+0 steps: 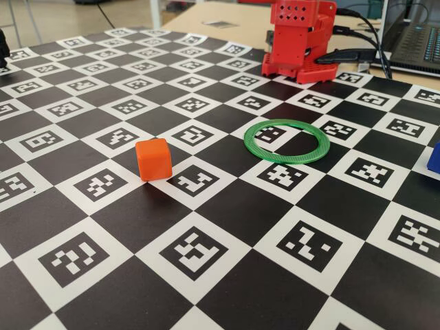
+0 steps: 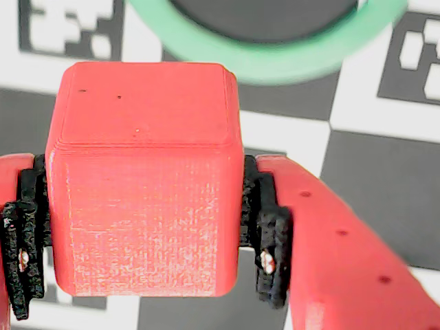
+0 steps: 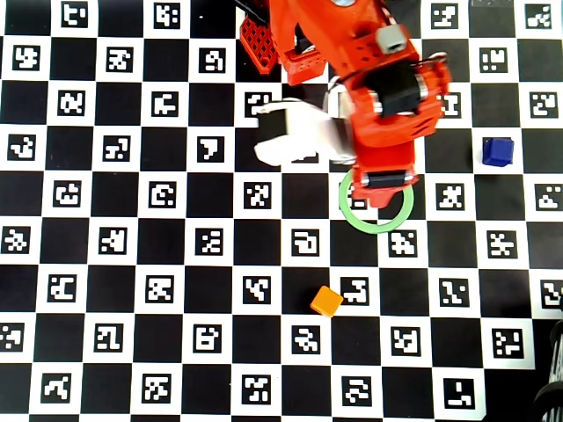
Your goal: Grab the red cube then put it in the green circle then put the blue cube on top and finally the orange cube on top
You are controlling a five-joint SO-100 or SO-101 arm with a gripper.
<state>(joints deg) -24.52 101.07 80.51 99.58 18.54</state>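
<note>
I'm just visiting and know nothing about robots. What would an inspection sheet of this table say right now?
Surface: black-and-white checkered board printed with square code markers.
Job's things: red cube held in the tool; green circle flat on the board, empty in the fixed view; orange cube and blue cube each alone on the board.
Clutter: nothing seen.
Tool: tool shut on the red cube, above the green circle's edge in the overhead view.
Cables: black cables behind the arm base.
Surroundings: laptop at the far right.
</note>
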